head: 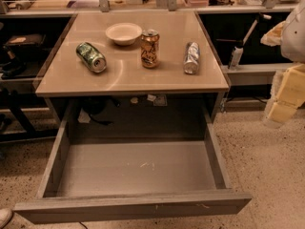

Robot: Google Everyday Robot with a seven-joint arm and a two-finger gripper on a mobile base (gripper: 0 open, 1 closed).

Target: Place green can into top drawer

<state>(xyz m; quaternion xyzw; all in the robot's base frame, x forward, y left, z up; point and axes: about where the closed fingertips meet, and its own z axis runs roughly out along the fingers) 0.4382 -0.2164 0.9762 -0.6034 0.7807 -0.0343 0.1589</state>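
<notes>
— Gripper status?
— The gripper (285,99) hangs at the right edge, beside the table (128,82). Open or closed: open.
— Green can?
— The green can (91,57) lies on its side, tabletop left, well apart from it.
— Top drawer?
— The top drawer (138,171) is pulled out, nothing inside. Pick and placement both remain.

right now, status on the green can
Gripper out right of table. Green can on its side, table left. Drawer open. Orange can, silver can in between.
</notes>
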